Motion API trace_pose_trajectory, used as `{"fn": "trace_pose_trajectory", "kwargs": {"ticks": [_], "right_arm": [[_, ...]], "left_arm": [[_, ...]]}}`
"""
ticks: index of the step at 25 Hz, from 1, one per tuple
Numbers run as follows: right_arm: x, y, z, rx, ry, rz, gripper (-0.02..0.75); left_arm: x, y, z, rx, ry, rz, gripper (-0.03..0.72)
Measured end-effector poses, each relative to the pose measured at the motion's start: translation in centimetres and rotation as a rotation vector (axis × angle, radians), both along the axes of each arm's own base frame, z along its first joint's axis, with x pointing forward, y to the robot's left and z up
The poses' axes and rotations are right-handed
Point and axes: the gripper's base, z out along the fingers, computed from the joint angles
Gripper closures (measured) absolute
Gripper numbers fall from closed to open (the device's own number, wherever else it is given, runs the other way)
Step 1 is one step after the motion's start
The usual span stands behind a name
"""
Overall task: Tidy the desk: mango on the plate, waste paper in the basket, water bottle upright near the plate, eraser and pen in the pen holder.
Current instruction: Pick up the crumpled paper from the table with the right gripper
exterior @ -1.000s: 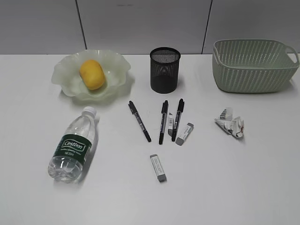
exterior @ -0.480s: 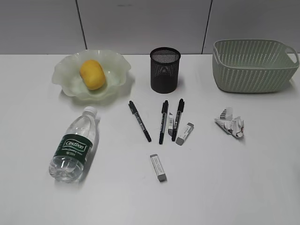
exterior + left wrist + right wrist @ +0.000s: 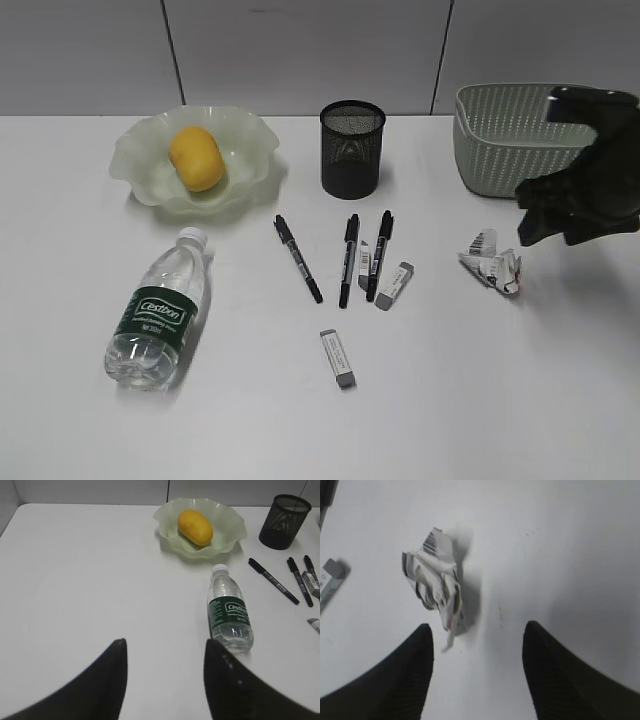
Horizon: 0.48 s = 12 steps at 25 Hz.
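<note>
The right gripper (image 3: 477,672) is seen with its jaws spread apart and nothing between them; it is held above the table (image 3: 500,400), just beside the waste paper (image 3: 436,587), which is not touched. In the exterior view the dark arm is placed in front of the basket (image 3: 500,140), with the crumpled paper (image 3: 490,265) lying on the surface to its left. The left gripper (image 3: 165,680) is likewise parted and empty, poised over bare table near the water bottle (image 3: 229,612), which is laid on its side.

The mango (image 3: 196,158) is found on the plate (image 3: 135,160). Three pens (image 3: 349,258) and three erasers (image 3: 338,357) are spread on the white table in front of the pen holder (image 3: 352,148). A pale panelled wall (image 3: 300,50) is seen behind the table.
</note>
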Motion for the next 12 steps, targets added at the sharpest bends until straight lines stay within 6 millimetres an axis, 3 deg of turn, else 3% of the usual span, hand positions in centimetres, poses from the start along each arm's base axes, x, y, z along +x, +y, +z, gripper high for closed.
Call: {"fn": "trace_pose_trajectory", "kwargs": {"ticks": [4, 6, 7, 9, 12], "right_arm": [[1.8, 2.3, -3.3, 0.003, 0.068, 0.031, 0.284], [2.2, 2.8, -4.5, 0.002, 0.094, 0.037, 0.325], [2.2, 3.0, -5.2, -0.001, 0.111, 0.04, 0.391], [2.2, 3.1, -5.6, 0.0, 0.128, 0.041, 0.608], [2.0, 3.1, -4.0, -0.005, 0.107, 0.062, 0.722]], "left_arm": [[0.0, 0.0, 0.0, 0.0, 0.001, 0.0, 0.314], [0.0, 0.0, 0.0, 0.0, 0.001, 0.0, 0.314], [0.0, 0.0, 0.0, 0.0, 0.001, 0.0, 0.314], [0.0, 0.0, 0.0, 0.0, 0.001, 0.0, 0.314], [0.0, 0.0, 0.0, 0.0, 0.001, 0.0, 0.314]]}}
